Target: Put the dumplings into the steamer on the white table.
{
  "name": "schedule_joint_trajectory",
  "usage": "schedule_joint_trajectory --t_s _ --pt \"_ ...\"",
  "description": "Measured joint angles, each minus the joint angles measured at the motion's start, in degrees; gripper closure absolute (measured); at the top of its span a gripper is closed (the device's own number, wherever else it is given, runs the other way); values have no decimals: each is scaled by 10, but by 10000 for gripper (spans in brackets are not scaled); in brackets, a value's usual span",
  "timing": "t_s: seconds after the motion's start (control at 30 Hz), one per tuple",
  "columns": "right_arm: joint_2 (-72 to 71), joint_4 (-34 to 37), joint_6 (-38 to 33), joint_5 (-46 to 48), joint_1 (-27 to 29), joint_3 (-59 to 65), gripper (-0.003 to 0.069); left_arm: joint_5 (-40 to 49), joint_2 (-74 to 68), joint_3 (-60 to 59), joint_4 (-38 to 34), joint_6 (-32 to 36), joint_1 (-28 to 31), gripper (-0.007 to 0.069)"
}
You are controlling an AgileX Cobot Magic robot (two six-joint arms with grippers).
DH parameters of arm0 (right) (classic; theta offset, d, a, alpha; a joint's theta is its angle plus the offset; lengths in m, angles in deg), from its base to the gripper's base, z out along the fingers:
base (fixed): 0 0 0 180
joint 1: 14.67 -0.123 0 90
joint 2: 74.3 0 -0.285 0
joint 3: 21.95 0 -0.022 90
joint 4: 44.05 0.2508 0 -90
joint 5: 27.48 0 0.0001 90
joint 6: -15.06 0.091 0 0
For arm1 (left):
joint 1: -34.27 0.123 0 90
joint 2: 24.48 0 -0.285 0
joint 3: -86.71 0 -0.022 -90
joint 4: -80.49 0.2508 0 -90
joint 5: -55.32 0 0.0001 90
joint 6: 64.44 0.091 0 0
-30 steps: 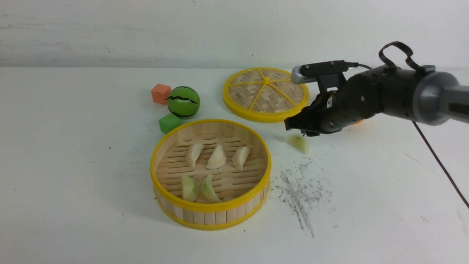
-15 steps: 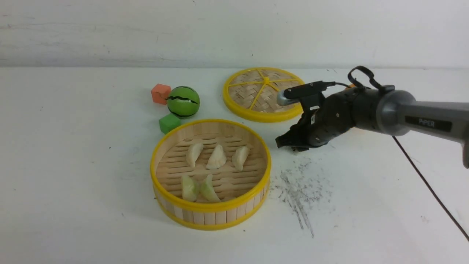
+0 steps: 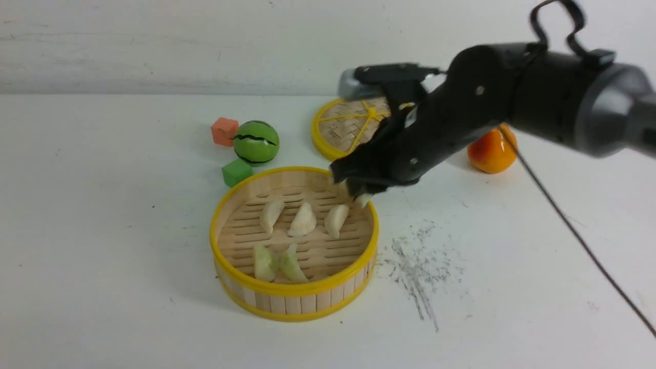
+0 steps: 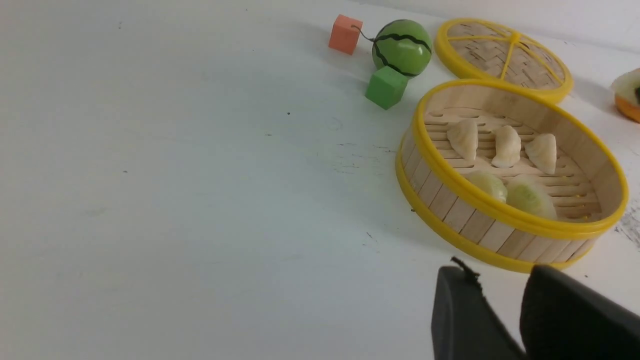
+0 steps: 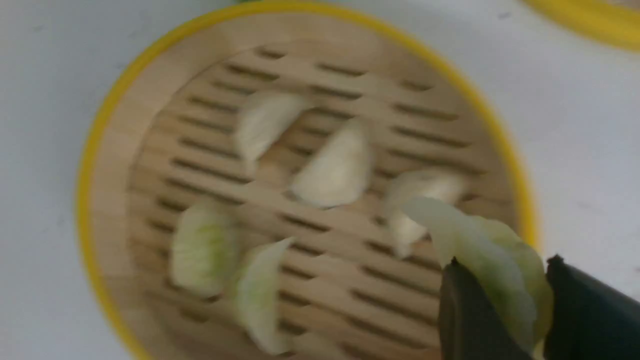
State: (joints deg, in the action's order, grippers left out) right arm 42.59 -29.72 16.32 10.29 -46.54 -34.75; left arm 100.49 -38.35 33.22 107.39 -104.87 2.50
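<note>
Over the far right rim of the round bamboo steamer with yellow rims [image 3: 294, 287], my right gripper [image 5: 500, 300] pinches one pale green half-moon dumpling [image 5: 480, 260]. Five more dumplings lie inside on the slats: three cream ones [image 3: 303, 219] and two green ones [image 3: 279, 262]. My left gripper [image 4: 500, 300] hangs low over the white table [image 4: 175, 200], holding nothing; its fingers are partly open.

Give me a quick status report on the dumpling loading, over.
Right hand shut on green dumpling, over steamer far rim. Left hand empty, parked well away from steamer. Five dumplings inside. Nothing in the way.
</note>
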Motion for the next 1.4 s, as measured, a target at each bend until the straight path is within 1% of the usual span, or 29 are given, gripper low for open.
schedule_joint_trajectory --t_s 0.07,0.1,0.23,0.37,0.43,0.5,0.57,0.67,0.77,0.87,0.97,1.03,1.1,1.13,1.2,1.27,1.3,1.33,1.37,1.4 --pt "22 2 -1 -30 -31 8 465 0 0 0 1 0 0 442" --pt "29 2 -1 -39 -37 9 465 0 0 0 1 0 0 442" --pt "70 0 8 -74 -44 9 465 0 0 0 2 0 0 440" --pt "94 -6 36 -66 -44 9 464 0 0 0 2 0 0 439" --pt "94 -9 42 -58 -43 9 450 0 0 0 2 0 0 438" --pt "94 -9 52 -40 -42 9 398 0 0 0 3 0 0 435" --pt "94 -10 55 -32 -42 9 319 0 0 0 3 0 0 434" --pt "86 -11 55 -28 -42 9 254 0 0 0 3 0 0 431" --pt "68 -13 55 -26 -42 10 227 0 0 0 3 0 0 431" --pt "28 -31 55 -17 -42 10 229 0 0 0 3 0 0 431" --pt "-28 -73 55 5 -42 10 260 0 0 0 3 0 0 430" --pt "-81 -121 55 43 -42 10 306 0 0 0 4 0 0 428" --pt "-137 -179 55 97 -42 10 375 0 0 0 4 0 0 427" --pt "-184 -231 55 132 -42 11 425 0 0 0 4 0 0 424" --pt "-247 -302 60 179 -42 20 509 0 0 0 4 0 0 421" --pt "-305 -356 70 208 -39 39 585 0 0 0 4 0 0 417" --pt "-327 -372 77 217 -37 54 622 0 0 0 4 0 0 417" --pt "-378 -400 93 226 -29 86 663 0 0 0 4 0 0 414" --pt "-399 -405 97 227 -25 97 669 0 0 0 4 0 0 413" --pt "-450 -415 116 225 -16 147 678 0 0 0 4 0 0 410"
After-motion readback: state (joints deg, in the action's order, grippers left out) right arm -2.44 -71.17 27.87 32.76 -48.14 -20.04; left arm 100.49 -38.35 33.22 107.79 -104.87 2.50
